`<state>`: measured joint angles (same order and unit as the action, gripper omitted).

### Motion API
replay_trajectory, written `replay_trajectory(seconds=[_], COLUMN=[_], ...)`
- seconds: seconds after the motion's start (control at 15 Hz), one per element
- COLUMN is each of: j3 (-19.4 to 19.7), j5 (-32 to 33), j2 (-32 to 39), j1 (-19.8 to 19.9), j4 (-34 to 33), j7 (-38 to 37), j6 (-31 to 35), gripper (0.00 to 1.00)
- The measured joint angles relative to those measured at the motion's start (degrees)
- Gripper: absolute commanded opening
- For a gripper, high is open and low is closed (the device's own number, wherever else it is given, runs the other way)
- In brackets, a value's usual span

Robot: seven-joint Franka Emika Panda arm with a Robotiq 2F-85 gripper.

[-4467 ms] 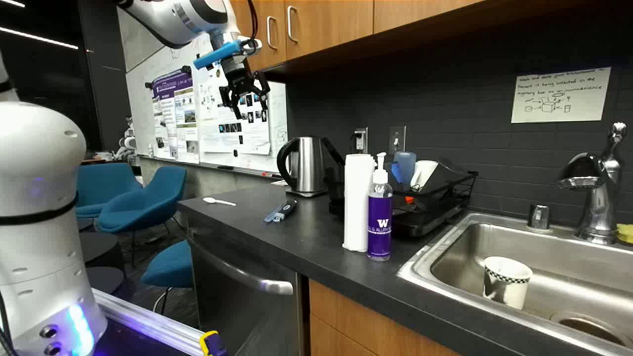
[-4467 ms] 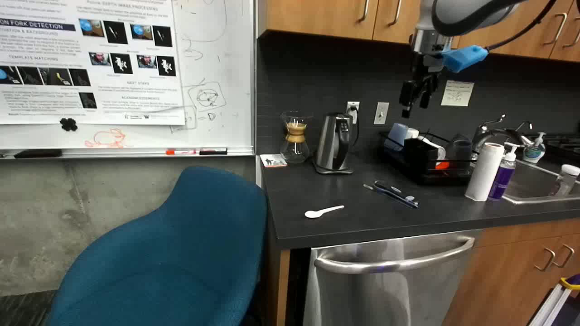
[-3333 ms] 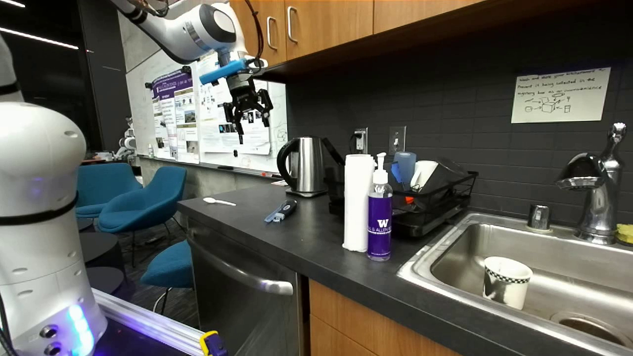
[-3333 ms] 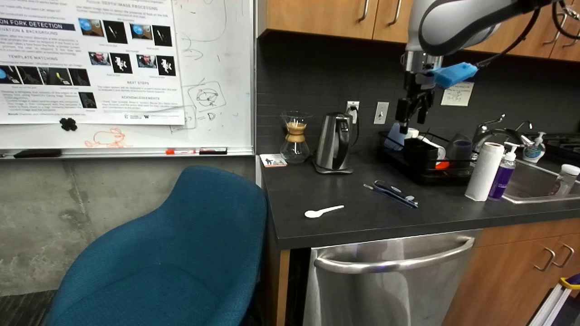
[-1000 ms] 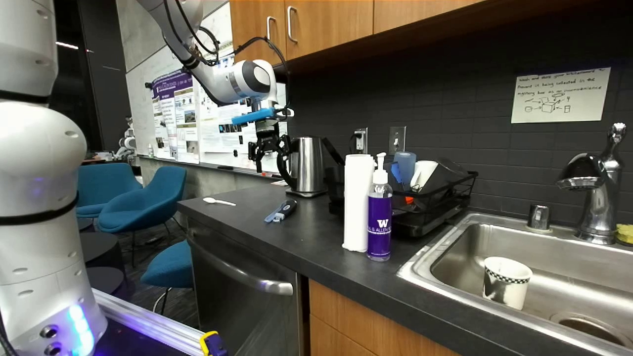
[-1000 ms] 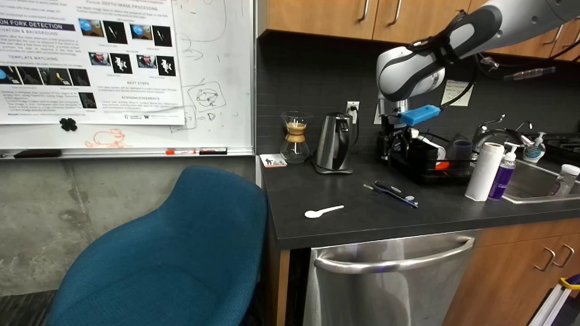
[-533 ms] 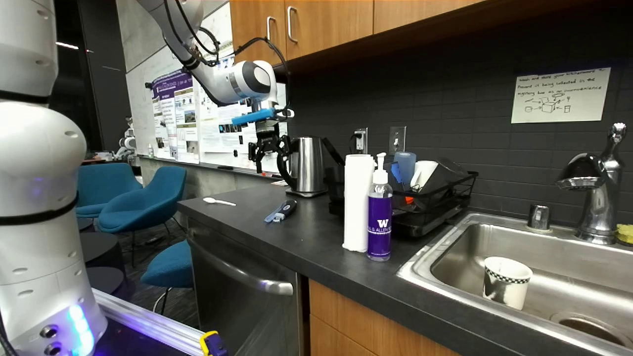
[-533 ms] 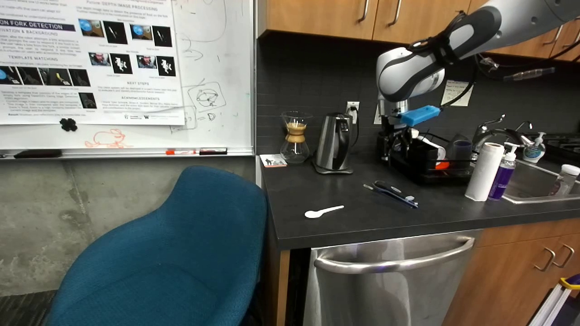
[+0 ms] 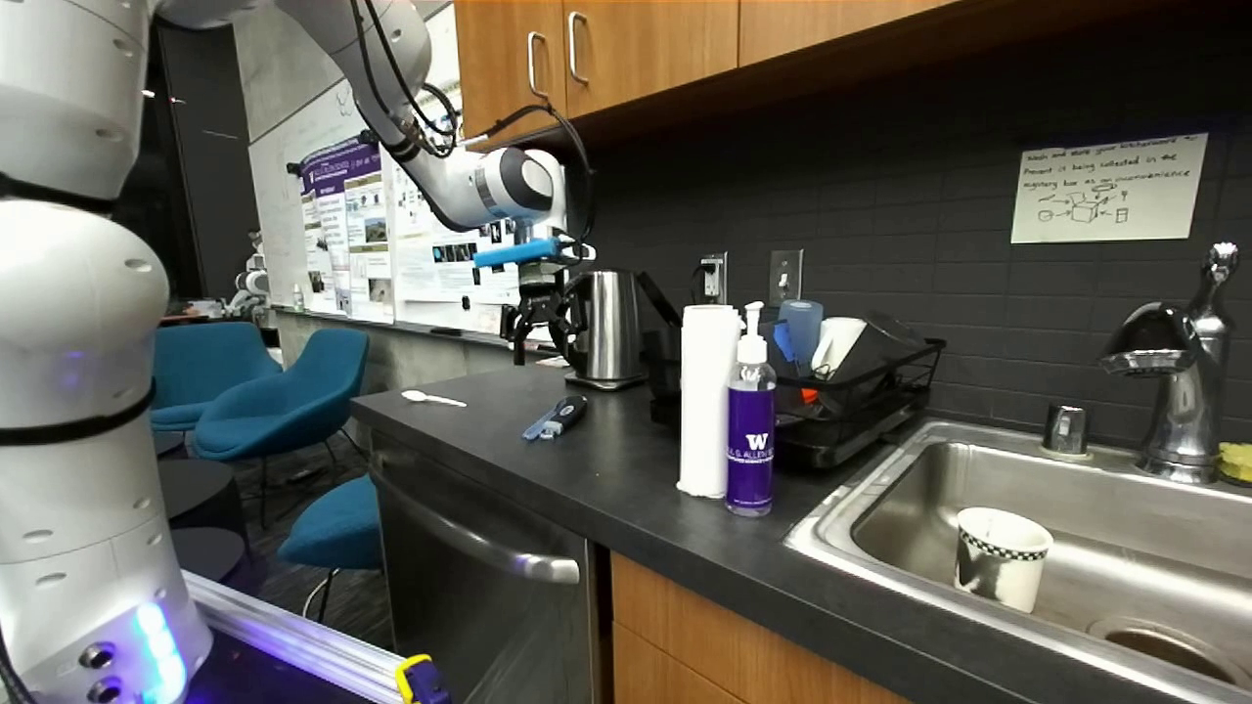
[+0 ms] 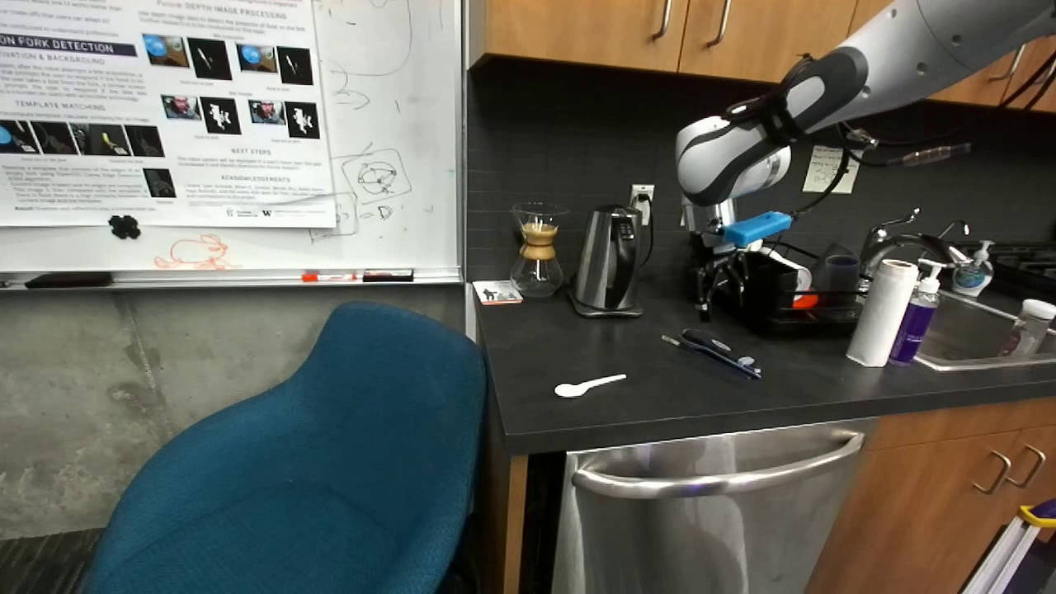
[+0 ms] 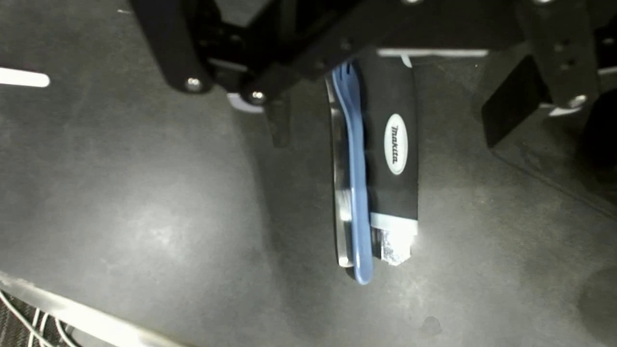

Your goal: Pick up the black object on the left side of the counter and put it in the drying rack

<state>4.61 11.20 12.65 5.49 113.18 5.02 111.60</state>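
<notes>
In the wrist view the top edge cuts into the gripper, whose links hide the far end of the black object. The blue fork covers part of an unidentified metal strip. The left edge crops the white spoon to the tip of its handle. In an exterior view a white roll and a pump bottle block part of the drying rack, and the right edge crops the sink. In an exterior view the fingers partly blend into the drying rack, and the note is too small to read.
</notes>
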Motion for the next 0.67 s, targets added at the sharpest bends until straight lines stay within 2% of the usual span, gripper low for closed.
replay_trajectory(seconds=[0.67], j3=[0.09], j5=[-2.55], j2=[7.61], j1=[2.09], j4=[-5.93], j7=[5.00], j6=[1.19], gripper=[1.00])
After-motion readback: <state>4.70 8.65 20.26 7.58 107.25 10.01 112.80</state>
